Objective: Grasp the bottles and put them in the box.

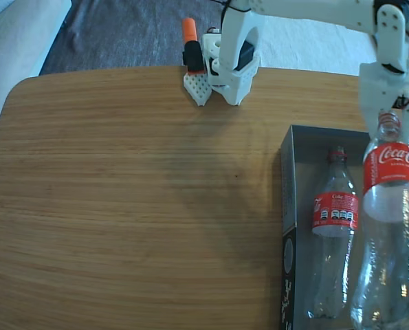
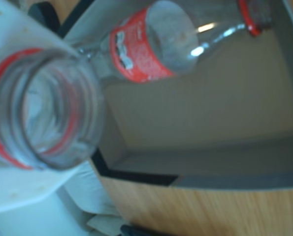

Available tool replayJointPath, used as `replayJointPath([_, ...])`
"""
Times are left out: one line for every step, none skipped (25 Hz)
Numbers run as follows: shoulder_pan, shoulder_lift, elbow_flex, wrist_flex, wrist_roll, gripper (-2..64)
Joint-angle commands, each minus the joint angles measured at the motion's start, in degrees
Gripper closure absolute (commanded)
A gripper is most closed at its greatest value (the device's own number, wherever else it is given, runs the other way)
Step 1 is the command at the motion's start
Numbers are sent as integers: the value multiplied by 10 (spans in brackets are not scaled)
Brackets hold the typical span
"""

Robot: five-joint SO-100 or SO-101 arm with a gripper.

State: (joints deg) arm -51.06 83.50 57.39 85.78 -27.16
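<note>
The larger clear bottle (image 1: 391, 206) with its red Coca-Cola label is held well tilted, closer to flat than upright, over the right side of the box (image 1: 295, 148), its base near the frame's bottom edge. My white gripper (image 1: 388, 110) is shut on its neck from above. The smaller bottle (image 1: 333, 227) lies inside the dark grey box, cap end pointing to the far wall. In the wrist view the held bottle's open mouth (image 2: 43, 113) fills the left side against a white finger (image 2: 23, 194). Beyond it are the smaller bottle (image 2: 151, 42) and the box wall (image 2: 210, 169).
The wooden table (image 1: 122, 206) stretches left of the box. The arm's white base (image 1: 233, 65) stands at the back edge, beside an orange and black part (image 1: 192, 48) on a white perforated piece. The box's printed side (image 1: 287, 275) faces left.
</note>
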Motion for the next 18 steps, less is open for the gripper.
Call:
replayJointPath([-1, -19, -67, -5, -2, 606])
replayJointPath([-4, -33, -82, -5, -2, 606])
replayJointPath([-10, -45, -97, -5, -2, 606])
replayJointPath([-13, -57, -110, -6, -3, 606])
replayJointPath([-18, -70, -121, -10, -3, 606])
replayJointPath([-21, -83, -130, -16, -3, 606])
replayJointPath([-24, -94, -136, -18, -3, 606])
replayJointPath([-24, -105, -142, -22, -3, 606])
replayJointPath([-25, -114, -145, -25, -3, 606])
replayJointPath([-25, -124, -149, -25, -3, 606])
replayJointPath([-25, -133, -150, -26, -3, 606])
replayJointPath([-25, -142, -152, -26, -4, 606])
replayJointPath([-28, -152, -152, -26, -4, 606])
replayJointPath([-32, -161, -153, -26, -4, 606])
replayJointPath([-35, -168, -153, -27, -4, 606])
replayJointPath([-41, -176, -153, -32, -4, 606])
replayJointPath([-46, -182, -152, -34, -4, 606])
replayJointPath([-50, -187, -152, -37, -4, 606])
